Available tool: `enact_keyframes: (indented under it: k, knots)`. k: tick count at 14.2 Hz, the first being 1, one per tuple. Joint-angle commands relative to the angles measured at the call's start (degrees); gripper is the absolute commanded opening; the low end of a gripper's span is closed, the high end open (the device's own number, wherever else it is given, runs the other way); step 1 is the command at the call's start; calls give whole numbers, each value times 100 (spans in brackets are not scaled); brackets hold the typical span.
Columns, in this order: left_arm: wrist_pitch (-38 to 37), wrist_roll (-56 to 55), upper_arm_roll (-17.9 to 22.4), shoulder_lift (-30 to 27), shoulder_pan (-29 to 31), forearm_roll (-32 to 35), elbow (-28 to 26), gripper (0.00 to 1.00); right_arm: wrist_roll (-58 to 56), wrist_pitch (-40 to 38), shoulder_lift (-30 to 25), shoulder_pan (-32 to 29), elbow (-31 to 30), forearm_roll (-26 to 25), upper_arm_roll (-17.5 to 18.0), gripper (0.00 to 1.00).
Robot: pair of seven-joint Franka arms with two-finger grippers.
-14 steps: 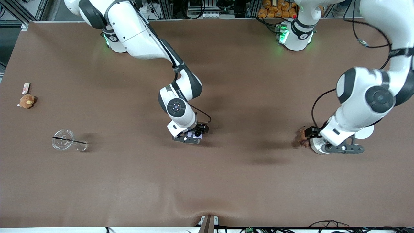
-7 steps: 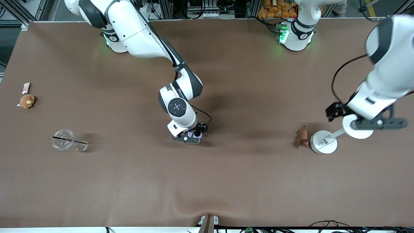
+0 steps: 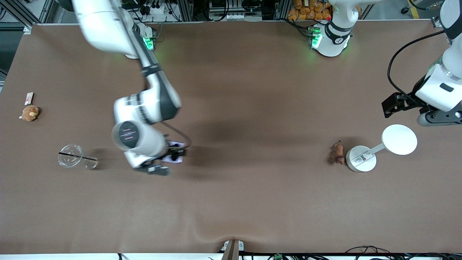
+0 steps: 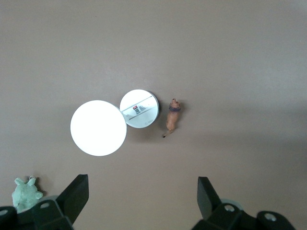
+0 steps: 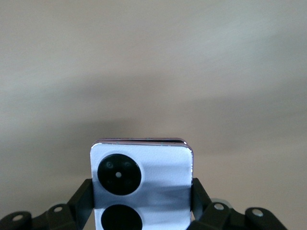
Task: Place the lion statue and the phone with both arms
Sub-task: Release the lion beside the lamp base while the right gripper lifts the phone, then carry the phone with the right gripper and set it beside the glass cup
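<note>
Lavender square flip phone (image 5: 141,184) with two black camera circles is now sitting clamped in the right gripper (image 3: 169,157), which has carried it toward the clear plastic cup (image 3: 74,157). Left gripper (image 3: 400,104) is hanging wide apart and empty, having risen off the small brown-orange lion statue (image 4: 172,118), which is lying just beside the white round-based stand (image 4: 138,109), so only the phone is remaining to place

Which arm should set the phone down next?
Right. Its end effector is shut on the phone above the table. The left end effector is open and empty, raised above the lion statue beside the white stand.
</note>
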Motion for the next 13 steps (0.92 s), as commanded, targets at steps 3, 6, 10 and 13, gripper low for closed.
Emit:
enact_keyframes:
  k: [3, 6, 10, 13]
  knots:
    - [-176, 161, 79, -489, 207, -498, -40, 100, -1451, 64, 112, -1340, -180, -351, 62, 37]
    - [-299, 214, 333, -814, -63, -615, -242, 100, -1805, 503, 314, -1650, -468, -502, 62, 37]
    - [-440, 222, 854, -948, -602, -615, -410, 100, -2270, 1171, 674, -1808, -707, -555, 62, 44]
    - [-440, 223, 854, -904, -602, -623, -410, 100, -2429, 1261, 772, -1931, -750, -555, 62, 47]
